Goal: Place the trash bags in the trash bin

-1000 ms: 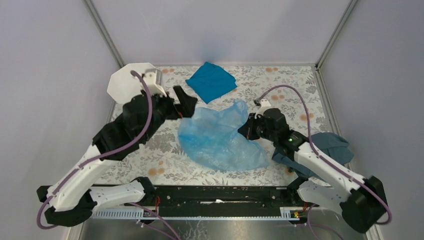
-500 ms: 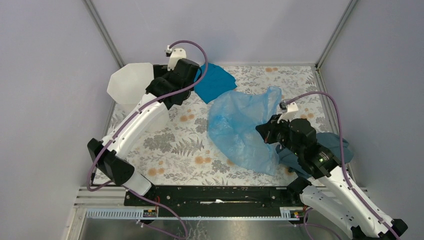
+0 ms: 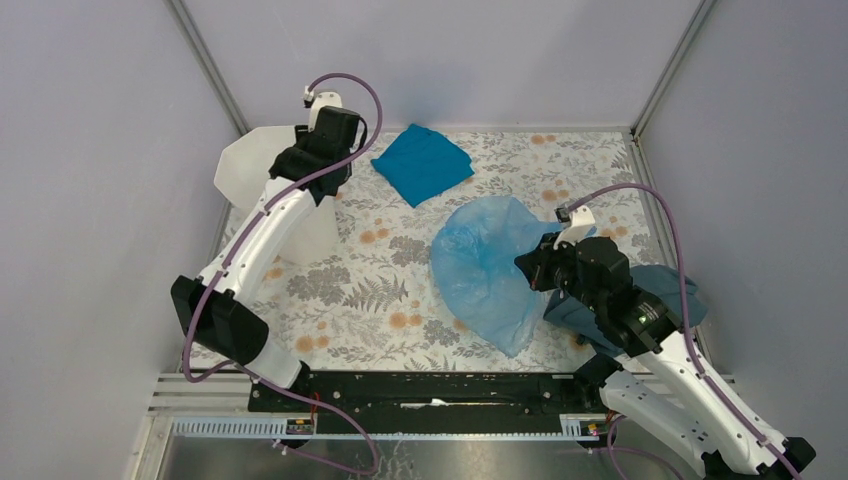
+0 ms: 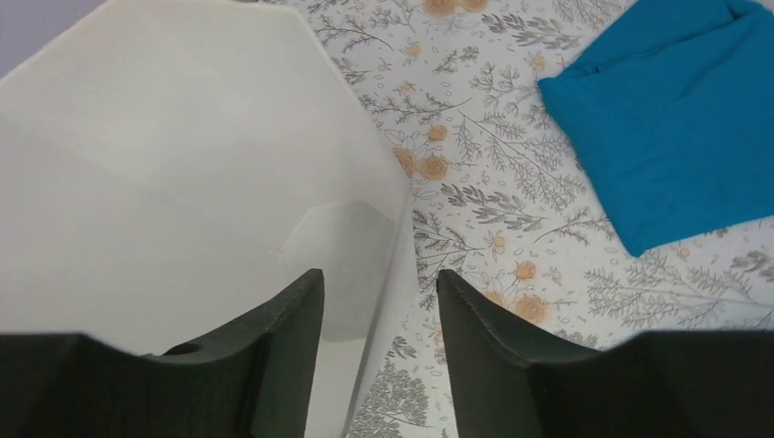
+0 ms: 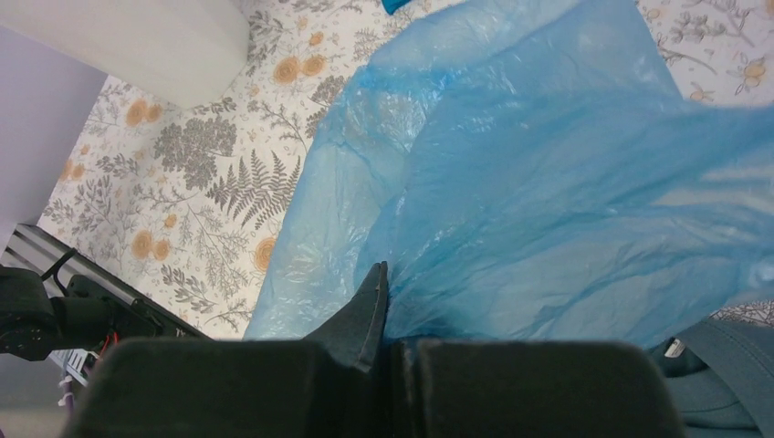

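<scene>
The trash bag [image 3: 487, 268], thin see-through light-blue film, hangs bunched over the table's right half. My right gripper [image 3: 532, 268] is shut on its right edge; in the right wrist view the film [image 5: 548, 182] spreads out from the shut gripper [image 5: 385, 285]. The trash bin [image 3: 246, 170], translucent white and faceted, stands at the back left. My left gripper [image 3: 316, 160] hovers over the bin's right side. In the left wrist view the gripper [image 4: 379, 306] is open, its jaws either side of the bin [image 4: 183, 164] wall, not touching it.
A folded teal-blue cloth [image 3: 422, 163] lies at the back centre, right of the bin, also in the left wrist view [image 4: 675, 137]. A dull grey-blue cloth [image 3: 668, 288] lies under my right arm by the right wall. The floral table [image 3: 360, 290] ends at a black rail in front.
My left arm swung from the bag at the middle to the back left over the bin, and its jaws have narrowed. My right gripper lifted the bag and pulled it rightward.
</scene>
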`<move>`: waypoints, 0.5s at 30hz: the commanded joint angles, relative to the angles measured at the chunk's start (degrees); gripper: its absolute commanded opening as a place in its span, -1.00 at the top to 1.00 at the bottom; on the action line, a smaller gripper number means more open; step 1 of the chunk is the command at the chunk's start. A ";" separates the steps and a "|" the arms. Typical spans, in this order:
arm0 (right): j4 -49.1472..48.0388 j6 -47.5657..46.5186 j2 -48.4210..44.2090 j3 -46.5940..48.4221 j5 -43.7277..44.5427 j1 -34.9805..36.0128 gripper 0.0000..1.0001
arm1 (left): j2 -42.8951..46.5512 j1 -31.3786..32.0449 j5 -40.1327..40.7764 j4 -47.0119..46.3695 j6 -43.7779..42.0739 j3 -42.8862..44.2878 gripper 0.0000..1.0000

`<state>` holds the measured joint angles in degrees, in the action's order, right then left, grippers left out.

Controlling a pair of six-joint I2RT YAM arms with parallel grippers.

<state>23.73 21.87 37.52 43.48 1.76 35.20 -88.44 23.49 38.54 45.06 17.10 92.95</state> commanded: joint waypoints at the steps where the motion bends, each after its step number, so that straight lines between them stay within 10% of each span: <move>1: -0.51 -1.48 -1.72 4.08 1.40 0.02 1.00 | 2.40 -0.02 -4.91 -3.74 -1.97 -0.97 0.14; 11: 0.54 -3.70 -6.97 7.81 8.34 -0.01 1.00 | 7.38 3.48 -14.70 -1.95 -5.33 0.39 0.97; 15: 1.35 -5.41 -9.79 10.36 12.76 0.03 1.00 | 7.49 12.11 -18.14 -0.33 -5.38 1.72 1.00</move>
<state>25.08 19.09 30.22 49.52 8.27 35.20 -82.91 28.10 25.52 44.86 13.28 91.79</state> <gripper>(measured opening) 0.011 0.012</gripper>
